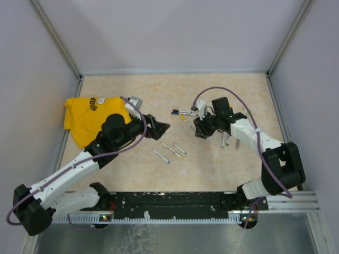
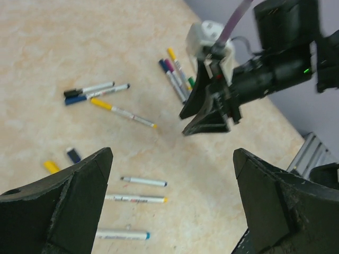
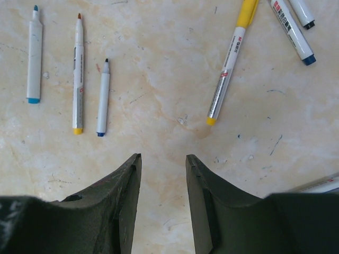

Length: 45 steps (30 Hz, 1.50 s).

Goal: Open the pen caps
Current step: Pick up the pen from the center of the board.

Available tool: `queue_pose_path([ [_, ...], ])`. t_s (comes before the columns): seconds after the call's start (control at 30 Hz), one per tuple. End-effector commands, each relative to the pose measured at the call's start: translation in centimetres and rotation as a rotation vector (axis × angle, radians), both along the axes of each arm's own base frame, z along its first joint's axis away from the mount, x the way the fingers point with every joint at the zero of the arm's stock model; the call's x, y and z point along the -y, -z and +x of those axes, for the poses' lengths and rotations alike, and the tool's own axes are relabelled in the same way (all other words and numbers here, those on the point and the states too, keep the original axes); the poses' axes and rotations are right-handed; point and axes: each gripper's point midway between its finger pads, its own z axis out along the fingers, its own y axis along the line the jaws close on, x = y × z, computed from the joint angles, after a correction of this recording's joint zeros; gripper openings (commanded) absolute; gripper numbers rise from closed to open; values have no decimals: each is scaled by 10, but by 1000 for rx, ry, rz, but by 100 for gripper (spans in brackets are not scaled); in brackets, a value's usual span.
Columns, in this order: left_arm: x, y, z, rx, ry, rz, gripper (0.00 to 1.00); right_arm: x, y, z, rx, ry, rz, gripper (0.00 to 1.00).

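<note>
Left wrist view first: your left gripper [image 2: 172,159] stands wide apart and empty above the table [image 2: 42,42]. Just past its fingers [image 2: 79,201] you have three uncapped pens [image 2: 136,199] lying side by side. A little farther, to the left, a loose yellow pen cap [image 2: 51,166] and a dark blue pen cap [image 2: 74,155] rest close together. Beyond them lie three capped pens [image 2: 95,87], with black, blue and yellow caps. Farther still, your right gripper [image 2: 185,123] hovers with its jaws partly apart and nothing between them. More capped pens [image 2: 175,74] lie just behind it.
</note>
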Motion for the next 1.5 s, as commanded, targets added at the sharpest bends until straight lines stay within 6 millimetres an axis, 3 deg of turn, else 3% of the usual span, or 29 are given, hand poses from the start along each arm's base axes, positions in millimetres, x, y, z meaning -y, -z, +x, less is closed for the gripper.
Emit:
queue_pose_path([
  [0.0, -16, 33, 0, 1, -59, 15, 100, 11, -7, 15, 64, 23, -44, 40],
  [0.2, -40, 77, -5, -26, -155, -7, 100, 17, 3, 20, 52, 49, -89, 40],
  [0.27, -43, 82, -9, -24, -163, -47, 100, 18, 8, 21, 39, 56, -97, 40],
  [0.37, -43, 85, -15, -20, -146, -109, 100, 10, 16, 23, 30, 77, -104, 40],
  [0.53, -37, 89, -13, -33, -132, -121, 100, -11, 21, 46, 71, 174, -165, 40],
  [0.63, -30, 96, -13, -71, -110, -101, 100, -25, 14, 54, 45, 152, -129, 39],
  [0.73, -28, 100, -16, -85, -89, -95, 100, -33, 21, 67, 33, 133, -140, 39],
  [1.03, -33, 108, -19, -91, -104, -98, 100, -41, 43, 92, -23, 128, -209, 34],
  [1.47, -38, 108, -21, -89, -118, -102, 100, -32, 69, 90, -64, 119, -272, 22],
])
